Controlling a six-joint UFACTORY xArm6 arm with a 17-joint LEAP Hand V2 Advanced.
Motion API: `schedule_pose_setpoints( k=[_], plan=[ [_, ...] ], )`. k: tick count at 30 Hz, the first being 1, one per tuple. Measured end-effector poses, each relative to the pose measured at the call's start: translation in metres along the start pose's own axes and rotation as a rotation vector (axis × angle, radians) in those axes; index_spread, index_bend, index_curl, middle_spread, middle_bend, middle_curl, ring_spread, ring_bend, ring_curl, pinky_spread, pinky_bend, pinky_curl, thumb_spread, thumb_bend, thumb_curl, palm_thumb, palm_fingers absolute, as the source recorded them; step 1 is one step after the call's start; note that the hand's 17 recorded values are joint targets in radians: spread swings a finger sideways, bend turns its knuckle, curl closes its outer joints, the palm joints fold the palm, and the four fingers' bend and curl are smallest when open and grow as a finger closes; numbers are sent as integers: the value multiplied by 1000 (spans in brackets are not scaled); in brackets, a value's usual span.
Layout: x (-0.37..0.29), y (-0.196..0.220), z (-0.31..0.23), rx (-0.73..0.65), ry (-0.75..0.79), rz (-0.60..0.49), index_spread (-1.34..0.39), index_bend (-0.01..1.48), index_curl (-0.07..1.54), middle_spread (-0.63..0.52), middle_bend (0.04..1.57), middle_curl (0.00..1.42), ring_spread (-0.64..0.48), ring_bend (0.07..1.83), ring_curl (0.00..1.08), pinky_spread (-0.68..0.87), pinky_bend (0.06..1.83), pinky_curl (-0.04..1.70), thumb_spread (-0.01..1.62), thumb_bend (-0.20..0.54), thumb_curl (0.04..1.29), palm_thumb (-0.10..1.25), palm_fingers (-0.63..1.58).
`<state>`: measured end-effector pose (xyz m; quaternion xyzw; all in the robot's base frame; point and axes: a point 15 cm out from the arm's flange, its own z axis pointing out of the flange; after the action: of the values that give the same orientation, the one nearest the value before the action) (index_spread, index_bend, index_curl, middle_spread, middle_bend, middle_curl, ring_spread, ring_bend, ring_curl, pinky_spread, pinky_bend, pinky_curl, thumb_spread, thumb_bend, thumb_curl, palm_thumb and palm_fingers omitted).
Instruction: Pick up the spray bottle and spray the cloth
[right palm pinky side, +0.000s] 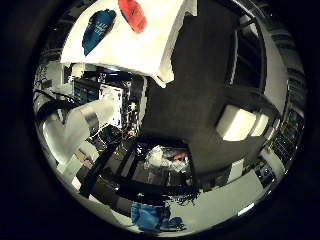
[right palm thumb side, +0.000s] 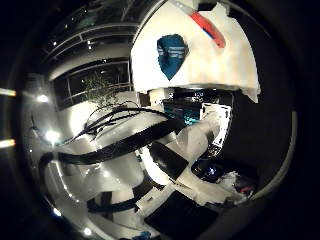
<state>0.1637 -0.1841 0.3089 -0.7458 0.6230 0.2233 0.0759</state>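
Right little finger side palm view: a bench covered with a white sheet (right palm pinky side: 145, 47) carries two small things. One is an elongated red-orange object (right palm pinky side: 132, 14), which we take to be the spray bottle. The other is a crumpled teal cloth (right palm pinky side: 97, 27) just beside it, the two apart and not touching. Both look small, so we judge the palm to be well away from the bench, with the reach not yet begun.

Right thumb side palm view: same bench and same pair. The red-orange object shows a thin blue stripe along its length. We cannot tell whether it stands upright or lies on its side. The white arm with a black band (right palm thumb side: 175, 150) crosses the middle of this view.

Robot hand: no part shows that we can read, so we cannot tell whether it is released or clenched. Nothing sits close to the palm, so we judge it carries nothing.

Handling (our judgement):
- Spray bottle is probably smooth plastic with fairly stiff walls, and its weight depends on fill, which we cannot see.
- It is likely slippery, and a hard squeeze on the body may flex it.
- The best hold is round the neck under the trigger head, leaving the trigger reachable.
- If it lies flat, it may roll on the soft sheet at first contact.
- Cloth is soft and light, and may shift if brushed.
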Motion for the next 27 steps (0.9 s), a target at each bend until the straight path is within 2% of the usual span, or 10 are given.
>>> schedule_pose_setpoints(
  k=[5, 15, 22, 27],
  plan=[
    [-3, -7, 0, 40, -24, 5, -182, 162, 297, 87, 283, 367, 192, 452, 238, 414, 461, 246, 1051, -25, 289, 401, 298],
    [-11, -36, -6, 243, -118, 29, -175, 165, 294, 73, 300, 370, 194, 491, 240, 417, 476, 239, 1066, -22, 293, 443, 309],
    [-8, -41, 15, 255, -154, 68, -175, 166, 299, 72, 301, 368, 194, 494, 236, 422, 487, 237, 1070, -24, 297, 453, 309],
    [-5, -57, 14, 335, -169, 99, -176, 168, 302, 72, 299, 367, 194, 493, 233, 425, 494, 232, 1071, -21, 298, 467, 311]
  ],
)
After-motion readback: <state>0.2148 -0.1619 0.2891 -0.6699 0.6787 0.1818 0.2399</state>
